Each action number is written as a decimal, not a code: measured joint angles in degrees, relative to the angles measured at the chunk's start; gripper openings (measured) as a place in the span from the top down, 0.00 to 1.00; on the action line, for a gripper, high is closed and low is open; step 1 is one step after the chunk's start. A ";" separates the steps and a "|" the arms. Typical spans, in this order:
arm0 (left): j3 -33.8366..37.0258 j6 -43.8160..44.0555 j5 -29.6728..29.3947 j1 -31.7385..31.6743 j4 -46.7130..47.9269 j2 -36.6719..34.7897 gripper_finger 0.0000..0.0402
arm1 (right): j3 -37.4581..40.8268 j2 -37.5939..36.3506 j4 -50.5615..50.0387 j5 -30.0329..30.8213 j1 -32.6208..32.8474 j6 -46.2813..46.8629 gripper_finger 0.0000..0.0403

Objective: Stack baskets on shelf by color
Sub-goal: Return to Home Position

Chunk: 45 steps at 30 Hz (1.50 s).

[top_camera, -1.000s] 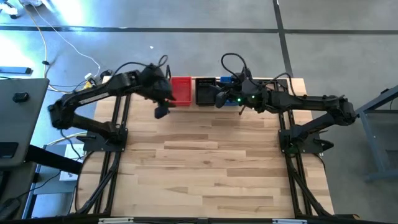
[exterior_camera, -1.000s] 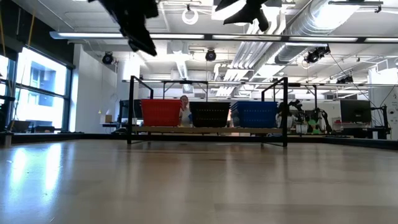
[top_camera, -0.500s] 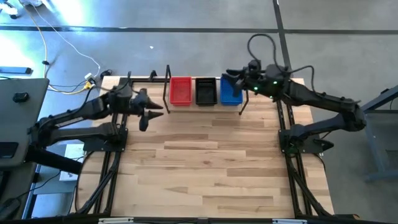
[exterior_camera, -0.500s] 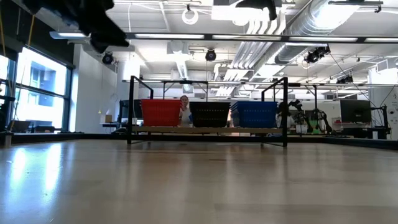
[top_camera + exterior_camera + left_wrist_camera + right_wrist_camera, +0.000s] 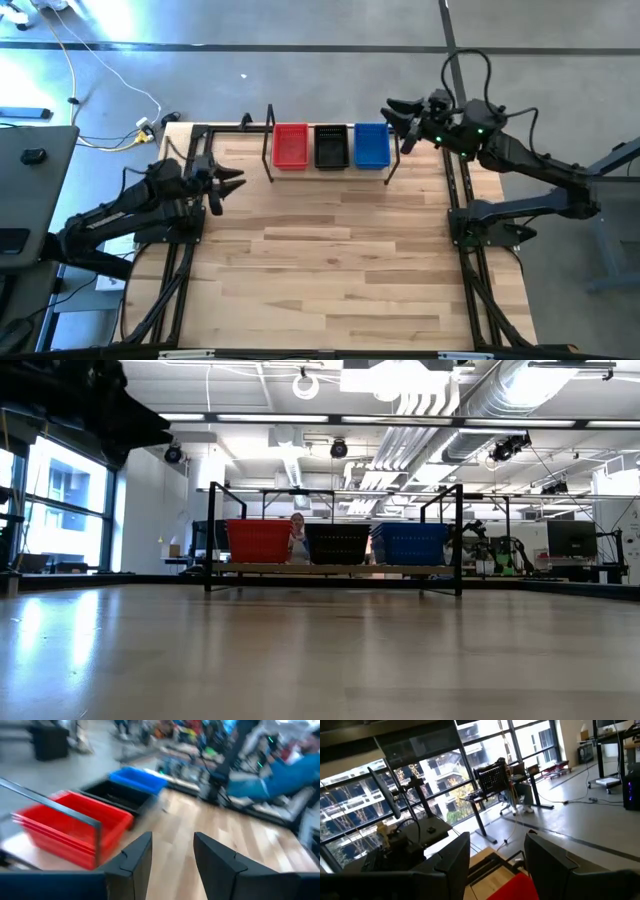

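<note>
On the shelf (image 5: pixel 335 569) at the table's far edge stand a red stack of baskets (image 5: pixel 291 146), a black one (image 5: pixel 330 146) and a blue one (image 5: pixel 371 145), side by side on the plank. The low view shows the same row: red (image 5: pixel 259 541), black (image 5: pixel 338 543), blue (image 5: pixel 410 543). My left gripper (image 5: pixel 228 183) is open and empty, left of the shelf and nearer than it. In its wrist view the left gripper (image 5: pixel 172 865) faces the red baskets (image 5: pixel 70 827). My right gripper (image 5: pixel 397 118) is open and empty, just right of the blue stack. In its wrist view the right gripper (image 5: pixel 497 865) faces the room.
Black rod uprights (image 5: pixel 213 535) stand at the shelf's ends. The wooden tabletop (image 5: pixel 340 260) lies bare in front of the shelf. A person (image 5: pixel 297 525) shows in the room behind the shelf. A cable (image 5: pixel 105 80) lies on the floor beyond the table's far left corner.
Both arms have drawn back from the shelf. The left gripper went from beside the red stack toward the table's left and near edges. The right gripper went from over the black and blue stacks toward the right. The baskets kept still.
</note>
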State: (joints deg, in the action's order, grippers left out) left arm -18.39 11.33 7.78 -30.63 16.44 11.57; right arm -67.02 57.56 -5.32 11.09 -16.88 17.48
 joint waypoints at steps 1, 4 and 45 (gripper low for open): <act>0.38 0.06 -1.81 0.00 0.03 -1.74 0.67 | 0.00 -0.42 -0.29 0.00 0.00 -0.01 0.57; 0.83 0.02 -8.13 -0.02 2.00 -6.35 0.67 | 0.00 -2.27 -2.84 0.00 0.00 -0.03 0.57; 13.94 8.85 -9.88 -0.02 -8.43 -10.31 0.67 | 51.74 -54.16 -2.33 -6.93 0.04 -3.64 0.57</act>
State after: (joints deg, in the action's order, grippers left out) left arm -4.45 20.18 -2.10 -30.65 8.01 1.26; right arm -15.29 3.39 -7.65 4.16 -16.84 13.84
